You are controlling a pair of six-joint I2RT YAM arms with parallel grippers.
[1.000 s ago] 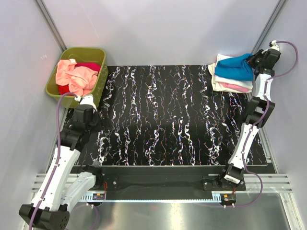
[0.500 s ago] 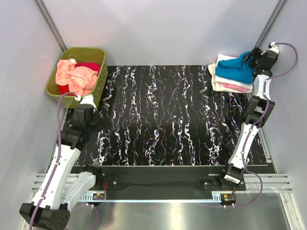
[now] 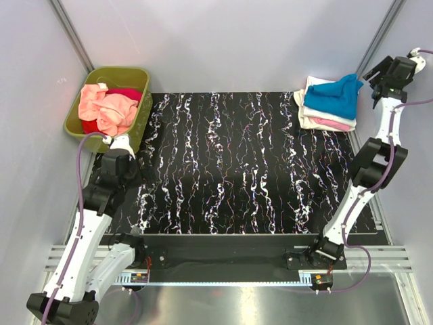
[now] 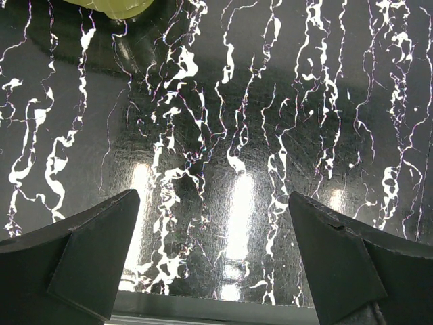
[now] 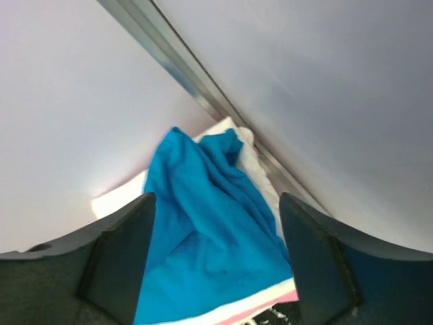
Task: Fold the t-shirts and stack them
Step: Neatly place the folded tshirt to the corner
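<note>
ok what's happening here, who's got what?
Neither arm holds anything. The right arm's fingers stand open, raised beside the stack at the table's far right corner, where the blue t-shirt lies on top, slightly rumpled. The left arm's fingers hover open over the table near the green tub, which holds a peach t-shirt and a red t-shirt, unfolded.

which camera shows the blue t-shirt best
The top external view: the whole blue t-shirt shows, lying rumpled atop the stack of folded shirts at the table's far right corner. The right wrist view shows it closer but with its lower edge cut off. The left wrist view misses it.
</note>
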